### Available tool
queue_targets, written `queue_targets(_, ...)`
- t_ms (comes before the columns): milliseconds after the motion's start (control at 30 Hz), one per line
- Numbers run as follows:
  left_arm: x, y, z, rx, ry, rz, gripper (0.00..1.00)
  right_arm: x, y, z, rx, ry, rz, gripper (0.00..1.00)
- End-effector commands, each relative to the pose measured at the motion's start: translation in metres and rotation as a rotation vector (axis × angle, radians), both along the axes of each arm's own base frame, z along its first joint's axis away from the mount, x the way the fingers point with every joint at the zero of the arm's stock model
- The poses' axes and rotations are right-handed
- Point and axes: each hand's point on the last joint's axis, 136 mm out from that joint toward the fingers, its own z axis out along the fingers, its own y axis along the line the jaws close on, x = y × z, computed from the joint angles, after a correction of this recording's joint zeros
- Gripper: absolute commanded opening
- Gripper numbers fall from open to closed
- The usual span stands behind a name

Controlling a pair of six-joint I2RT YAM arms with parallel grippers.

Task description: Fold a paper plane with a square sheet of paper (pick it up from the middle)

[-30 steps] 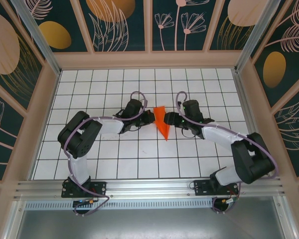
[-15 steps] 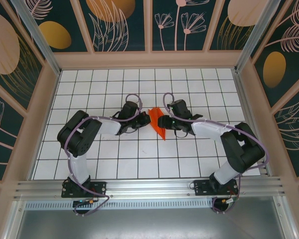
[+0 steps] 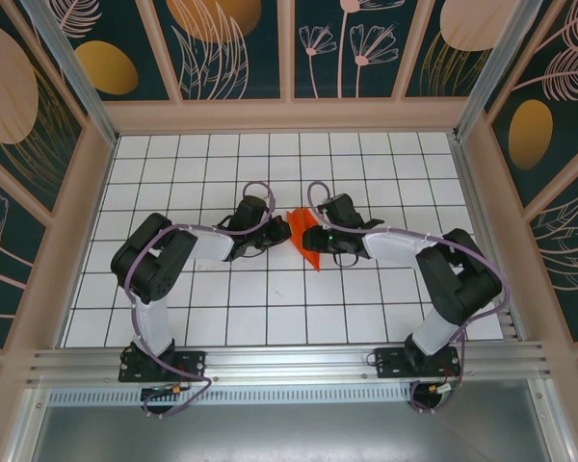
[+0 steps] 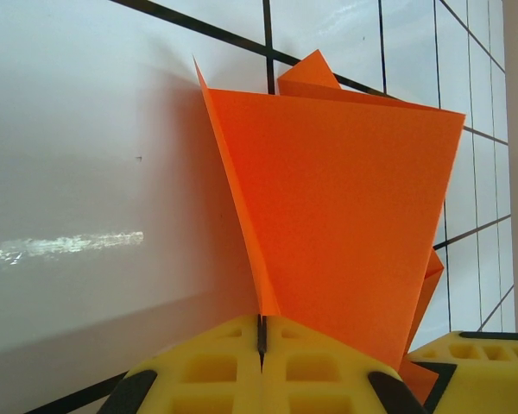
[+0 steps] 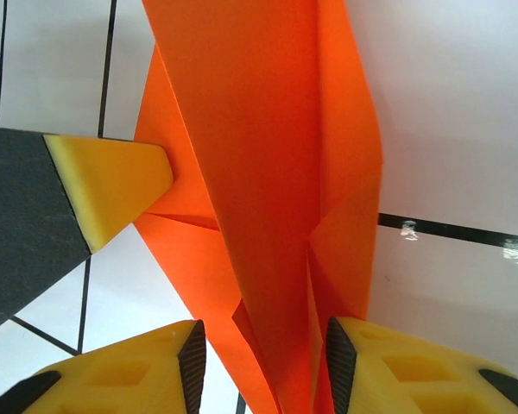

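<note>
The orange sheet of paper, folded into a narrow pointed paper plane (image 3: 311,254), lies mid-table with its tip toward the near side and one flap raised. My left gripper (image 3: 285,234) comes in from the left and is shut on the edge of that raised flap (image 4: 345,216), its jaws (image 4: 261,332) pressed together. My right gripper (image 3: 316,236) comes in from the right. It stands open astride the plane's folded ridge (image 5: 268,172), and the right pad (image 5: 341,358) touches a layer. The left arm's yellow finger (image 5: 112,185) rests against the paper.
The white gridded tabletop (image 3: 270,308) is fenced by a wooden frame (image 3: 289,115) with patterned panels. Both arm bases are bolted to the metal rail (image 3: 289,361) at the near edge. The two wrists nearly meet over the paper.
My right gripper has moved left onto the plane and its jaws have narrowed around the ridge. The plane has shifted slightly to the left. The left gripper has stayed shut.
</note>
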Motion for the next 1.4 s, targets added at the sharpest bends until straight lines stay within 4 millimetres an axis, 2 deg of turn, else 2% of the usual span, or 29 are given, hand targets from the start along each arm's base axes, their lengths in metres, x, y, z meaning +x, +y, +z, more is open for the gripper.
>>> queue_targets(0,0.002,-0.001,-0.004,-0.01,0.013,-0.003,0.0,-0.003,0.013,0.005,-0.002,-0.013,0.056,0.43)
queue_targets(200,0.002,-0.001,-0.005,-0.006,0.017,-0.001,0.0,0.002,0.007,-0.005,-0.091,-0.032,0.03,0.42)
queue_targets(333,0.001,0.0,-0.005,-0.005,0.02,0.001,0.0,0.007,0.003,-0.013,-0.144,-0.047,-0.003,0.34)
queue_targets(533,0.001,0.001,-0.006,-0.004,0.023,0.002,0.0,0.01,0.015,-0.013,-0.164,-0.105,-0.005,0.31)
queue_targets(667,0.0,0.001,-0.006,-0.002,0.022,0.003,0.0,0.014,0.013,-0.015,-0.201,-0.139,-0.043,0.31)
queue_targets(833,-0.001,0.002,-0.006,-0.008,0.032,0.011,0.0,0.012,0.005,-0.024,-0.248,-0.148,-0.094,0.3)
queue_targets(1000,-0.001,0.005,-0.004,-0.006,0.031,0.027,0.03,0.007,0.006,-0.033,-0.254,-0.149,-0.095,0.27)
queue_targets(1133,0.002,0.02,0.0,0.019,0.02,0.082,0.1,0.004,0.007,-0.04,-0.268,-0.142,-0.084,0.26)
queue_targets(1367,0.006,0.071,0.008,0.063,0.005,0.24,0.34,-0.002,0.004,-0.052,-0.311,-0.146,-0.062,0.26)
